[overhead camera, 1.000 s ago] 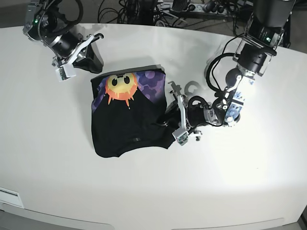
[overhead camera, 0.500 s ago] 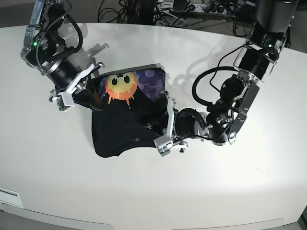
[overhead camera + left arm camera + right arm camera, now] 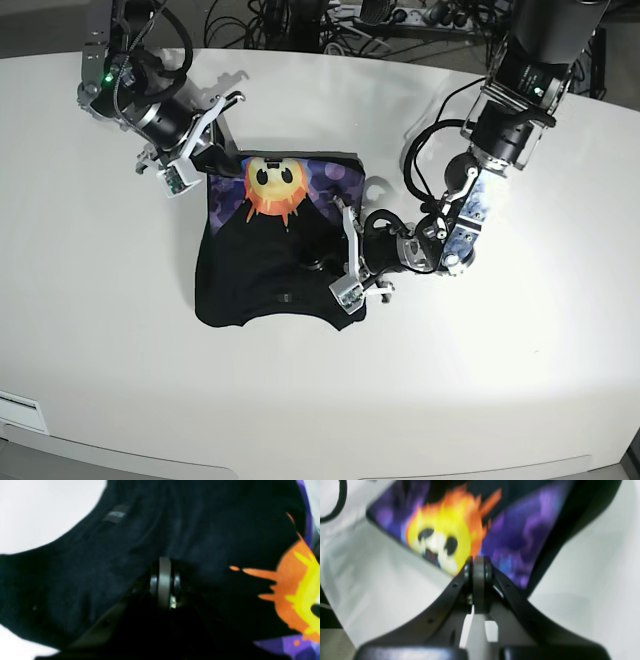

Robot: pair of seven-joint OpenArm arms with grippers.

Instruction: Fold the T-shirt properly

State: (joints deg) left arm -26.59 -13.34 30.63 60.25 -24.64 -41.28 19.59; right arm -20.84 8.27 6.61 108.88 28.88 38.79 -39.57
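Note:
The T-shirt point(image 3: 260, 265) lies folded into a rough rectangle in the middle of the white table, black below and with the sun face point(image 3: 272, 185) on purple at its top. My left gripper point(image 3: 318, 263) reaches in from the right and is shut, its tips point(image 3: 163, 580) above the black cloth point(image 3: 87, 580); I cannot tell if any cloth is pinched. My right gripper point(image 3: 222, 165) is shut at the shirt's upper left corner. In the right wrist view its tips point(image 3: 478, 566) sit at the edge of the printed part point(image 3: 520, 535), with nothing seen between them.
The table point(image 3: 500, 380) is a wide white surface with its front edge near the bottom of the base view. Cables point(image 3: 300, 20) pile up behind the back edge. A black cable point(image 3: 335, 510) loops by the right wrist.
The right arm has swung from the shirt's left side up to its upper left corner. The shirt has shifted to the right. The left gripper reaches further in over the black cloth.

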